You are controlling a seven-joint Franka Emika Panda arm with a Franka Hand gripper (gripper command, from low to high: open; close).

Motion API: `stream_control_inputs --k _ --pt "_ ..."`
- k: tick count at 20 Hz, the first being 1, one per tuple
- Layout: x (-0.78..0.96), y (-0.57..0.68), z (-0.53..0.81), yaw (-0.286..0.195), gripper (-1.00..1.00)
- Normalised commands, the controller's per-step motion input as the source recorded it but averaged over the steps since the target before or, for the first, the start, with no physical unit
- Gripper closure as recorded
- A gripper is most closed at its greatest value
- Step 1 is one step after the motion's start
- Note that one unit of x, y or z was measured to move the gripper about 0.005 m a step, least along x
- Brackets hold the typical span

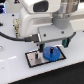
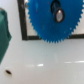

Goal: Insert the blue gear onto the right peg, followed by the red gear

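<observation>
In the exterior view we see the blue gear [image 1: 50, 53], a flat toothed disc with a black peg standing up through its centre, lying face up on a light, black-bordered rectangular base plate [image 1: 34, 60] on the glossy white desk [image 1: 15, 67]. The claw [image 1: 52, 44] hangs just above it, fingers spread apart, gripping nothing.

In the wrist view the gear [image 2: 50, 20] looks like matte plastic, teeth crisp, beside a teal object [image 2: 4, 35].
</observation>
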Motion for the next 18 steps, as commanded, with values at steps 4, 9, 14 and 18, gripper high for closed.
stream_control_inputs --k 4,9,14,18 --pt "-0.24 0.36 0.41 0.0 -1.0" --pt "-0.49 0.38 0.29 0.0 -1.0" --pt "-0.51 0.52 0.07 0.0 -1.0" --pt "-0.59 0.55 0.0 0.0 -1.0"
